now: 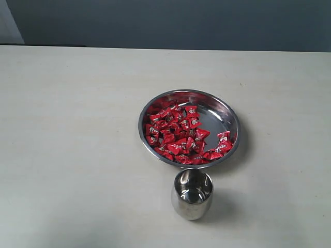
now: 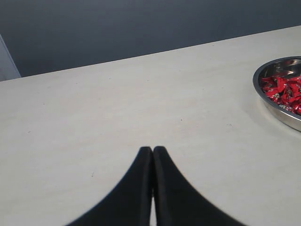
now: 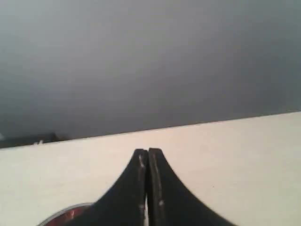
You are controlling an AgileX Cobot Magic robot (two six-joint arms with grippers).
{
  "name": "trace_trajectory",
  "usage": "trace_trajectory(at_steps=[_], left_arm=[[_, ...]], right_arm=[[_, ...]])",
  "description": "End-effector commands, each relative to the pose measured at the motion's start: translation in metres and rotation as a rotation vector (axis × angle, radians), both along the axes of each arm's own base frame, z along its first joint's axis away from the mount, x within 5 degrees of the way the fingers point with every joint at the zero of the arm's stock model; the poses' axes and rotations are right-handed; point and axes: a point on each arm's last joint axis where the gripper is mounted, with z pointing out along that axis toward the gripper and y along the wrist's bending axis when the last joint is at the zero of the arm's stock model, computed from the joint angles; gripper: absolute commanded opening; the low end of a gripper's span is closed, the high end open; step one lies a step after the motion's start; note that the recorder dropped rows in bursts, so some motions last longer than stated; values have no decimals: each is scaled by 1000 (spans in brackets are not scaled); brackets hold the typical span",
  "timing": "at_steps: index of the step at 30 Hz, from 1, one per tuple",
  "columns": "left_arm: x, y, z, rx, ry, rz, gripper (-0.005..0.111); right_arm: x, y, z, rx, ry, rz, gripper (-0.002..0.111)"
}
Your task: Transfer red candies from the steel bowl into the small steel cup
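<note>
The steel bowl (image 1: 227, 114) sits right of the table's middle, holding many red candies (image 1: 178, 135) heaped on its left and front side. Just in front of it stands the small steel cup (image 1: 191, 194), upright, with nothing red showing inside. Neither arm appears in the exterior view. My left gripper (image 2: 153, 149) is shut and empty over bare table, the steel bowl (image 2: 275, 110) and red candies (image 2: 286, 92) at the edge of its view. My right gripper (image 3: 148, 151) is shut and empty too, a sliver of the steel bowl (image 3: 66, 214) showing beside its fingers.
A pale tabletop (image 1: 72, 129) stretches wide on all sides of the bowl and cup. A dark grey wall (image 1: 170, 23) stands behind the table's far edge.
</note>
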Motion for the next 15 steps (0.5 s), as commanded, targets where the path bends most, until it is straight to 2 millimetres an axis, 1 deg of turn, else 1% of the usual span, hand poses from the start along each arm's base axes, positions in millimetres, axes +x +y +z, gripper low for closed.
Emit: trace_trajectory(at_steps=[1, 2, 3, 4, 5, 6, 7, 8, 9, 10, 15], left_arm=[[0, 0, 1, -8, -12, -6, 0], [0, 0, 1, -8, -12, -6, 0], [0, 0, 1, -8, -12, -6, 0], [0, 0, 1, -8, -12, -6, 0], [0, 0, 1, -8, -12, -6, 0], [0, 0, 1, -8, -12, -6, 0], [0, 0, 1, -8, -12, -6, 0], [0, 0, 1, -8, -12, -6, 0], [0, 0, 1, -8, -12, -6, 0], [0, 0, 1, -8, -12, -6, 0], [0, 0, 1, -8, -12, -6, 0]], right_arm=[[88, 42, 3, -195, 232, 158, 0], [113, 56, 4, -267, 290, 207, 2], [128, 67, -4, -327, 346, 248, 5], [149, 81, -11, -390, 408, 298, 12], [159, 88, -13, -414, 432, 319, 18], [172, 98, -25, -415, 507, 341, 27], [180, 103, -31, -388, 559, 347, 34], [188, 109, -47, -352, 663, 365, 40], [194, 113, -60, -342, 738, 374, 41], [196, 114, -69, -337, 778, 383, 41], [198, 123, -116, -318, 994, 454, 41]])
